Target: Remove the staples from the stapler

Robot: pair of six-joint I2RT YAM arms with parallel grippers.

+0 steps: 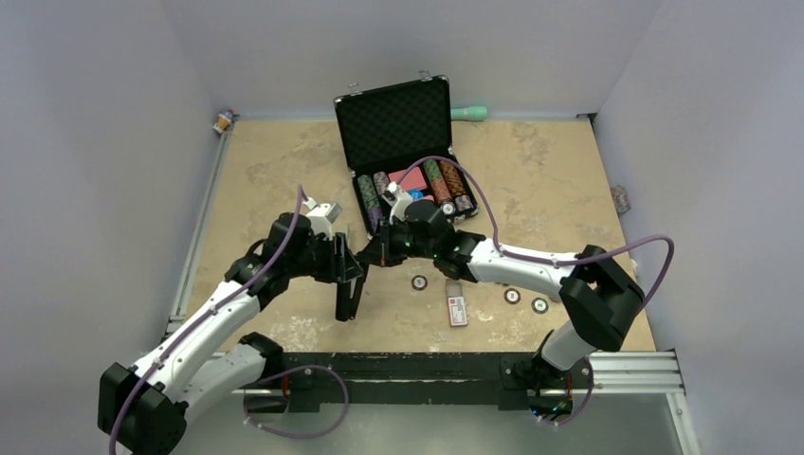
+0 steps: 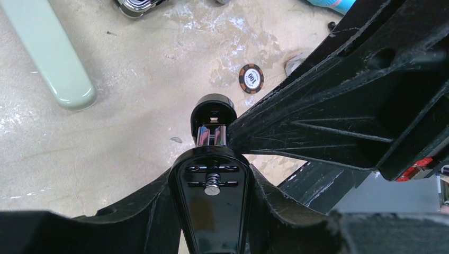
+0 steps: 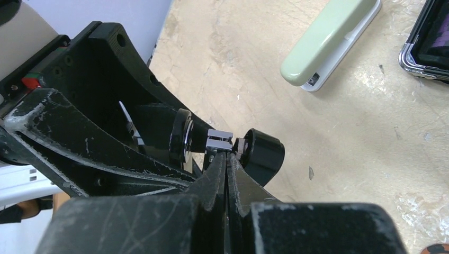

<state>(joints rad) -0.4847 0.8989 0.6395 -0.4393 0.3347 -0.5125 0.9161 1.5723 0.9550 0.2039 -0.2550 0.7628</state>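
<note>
A glossy black stapler stands between the fingers of my left gripper, which is shut on its sides. From the top view it hangs below that gripper, above the table. A chrome strip and a round black cap stick out of its far end. My right gripper is shut, and its joined tips touch that chrome strip from the side. I cannot make out staples apart from the chrome. The two grippers meet left of the table's centre.
A mint-green stapler lies on the table beyond the grippers. An open black case with poker chips stands at the back. Loose chips and a small red-and-white box lie to the front right.
</note>
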